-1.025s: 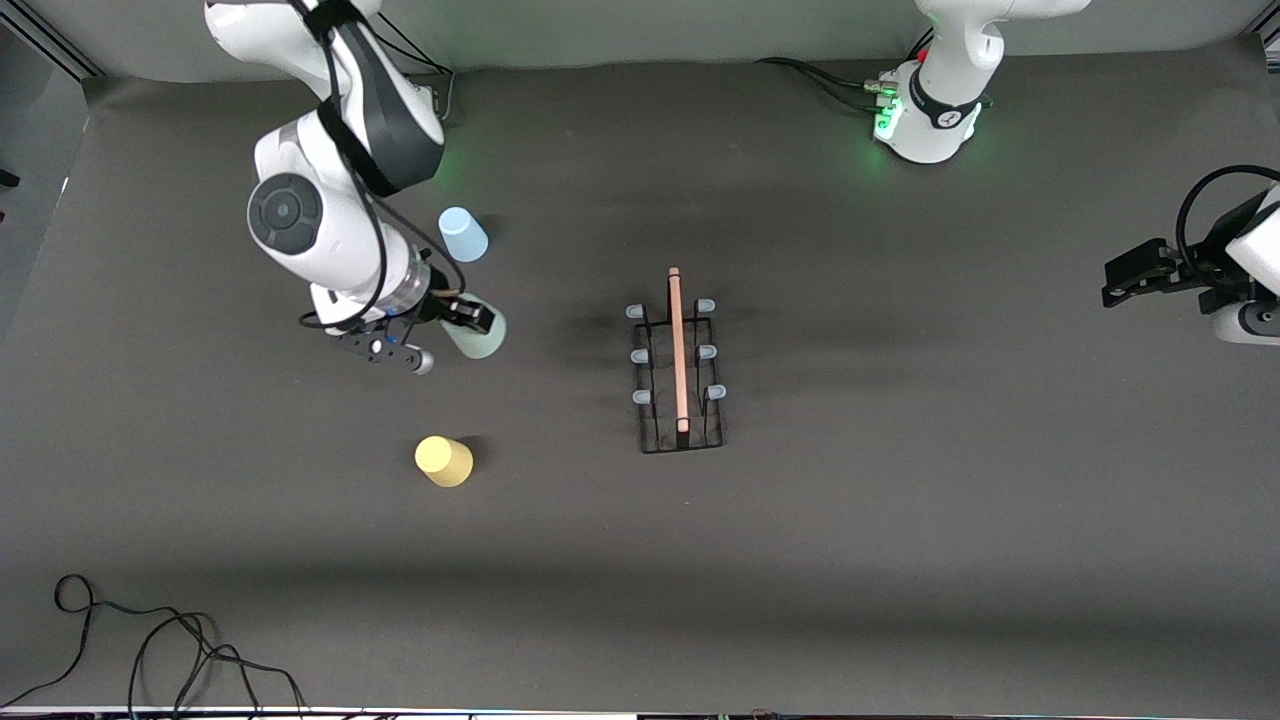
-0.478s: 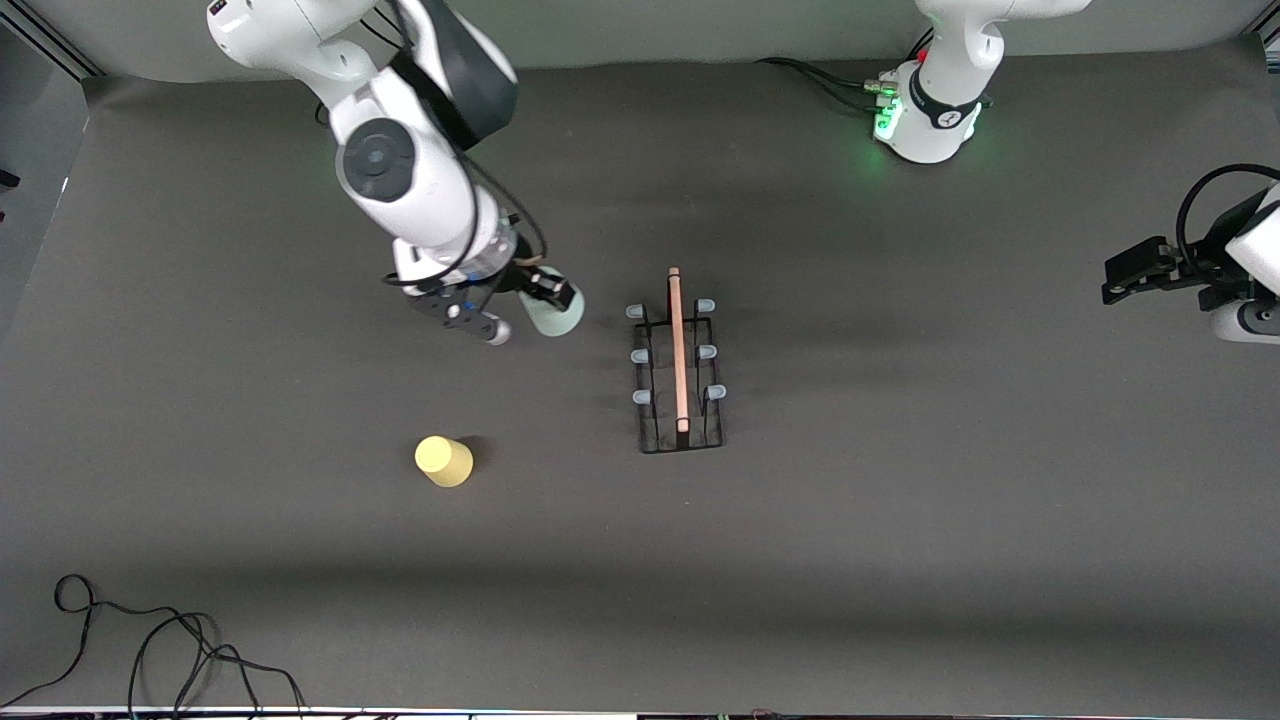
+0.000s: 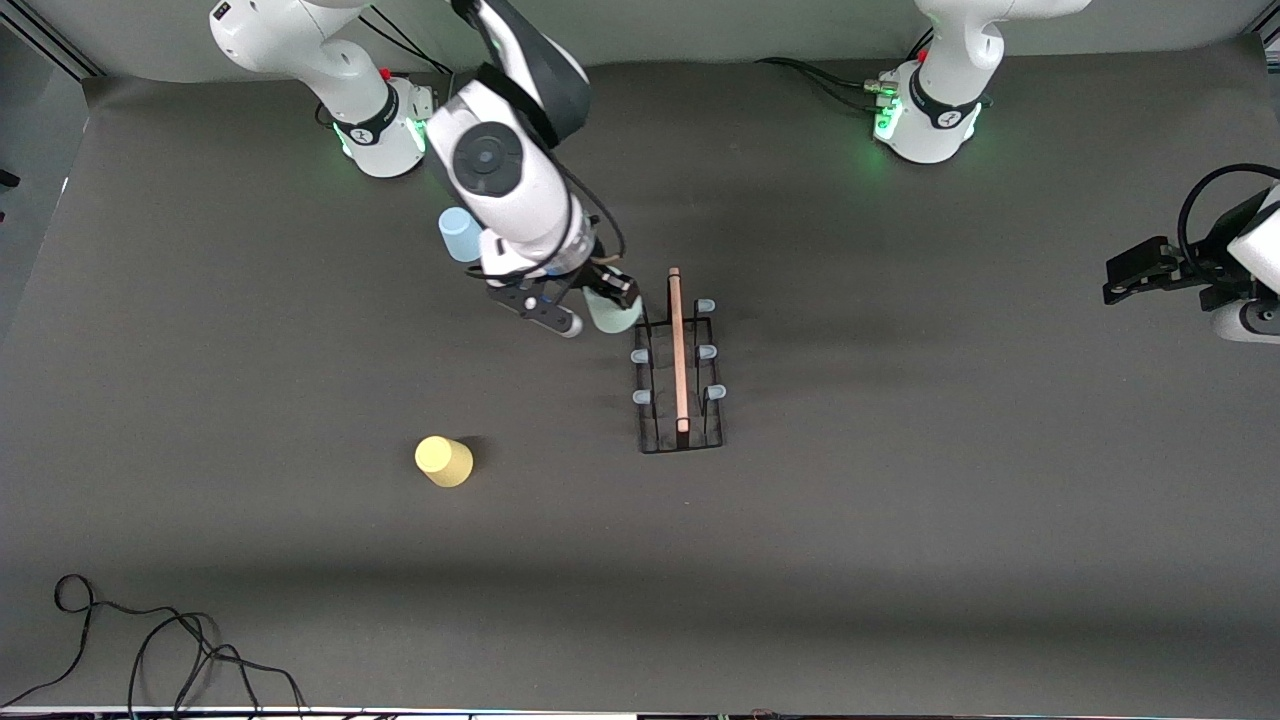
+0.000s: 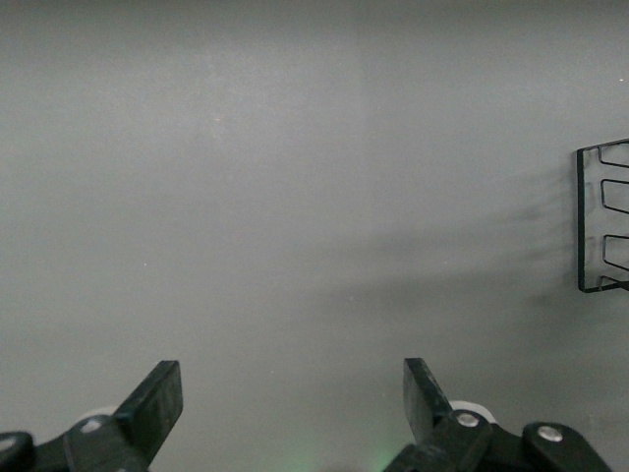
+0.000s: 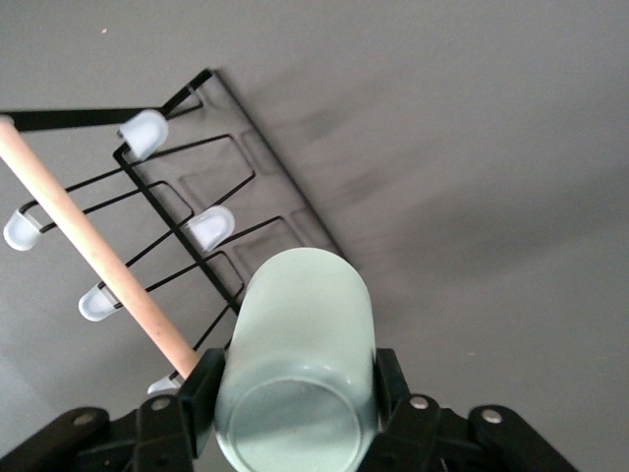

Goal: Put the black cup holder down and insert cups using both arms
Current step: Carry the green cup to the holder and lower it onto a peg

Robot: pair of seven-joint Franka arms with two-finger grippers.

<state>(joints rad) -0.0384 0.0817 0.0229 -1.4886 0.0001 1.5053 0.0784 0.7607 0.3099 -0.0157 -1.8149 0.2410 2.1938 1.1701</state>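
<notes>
We see the rack (image 3: 679, 362) standing mid-table with bare mat (image 3: 900, 520) open all round it, the yellow cup (image 3: 443, 461) well apart toward the right arm's end and nearer the camera, and the blue cup (image 3: 460, 234) farther from the camera, partly hidden by the right arm. The right gripper (image 3: 598, 301) pinches the green cup (image 5: 297, 364) between its fingers (image 5: 201, 388), over the rack's corner peg farthest from the camera. The left gripper (image 4: 290, 398) waits over the left arm's end of the table, fingers spread and empty.
</notes>
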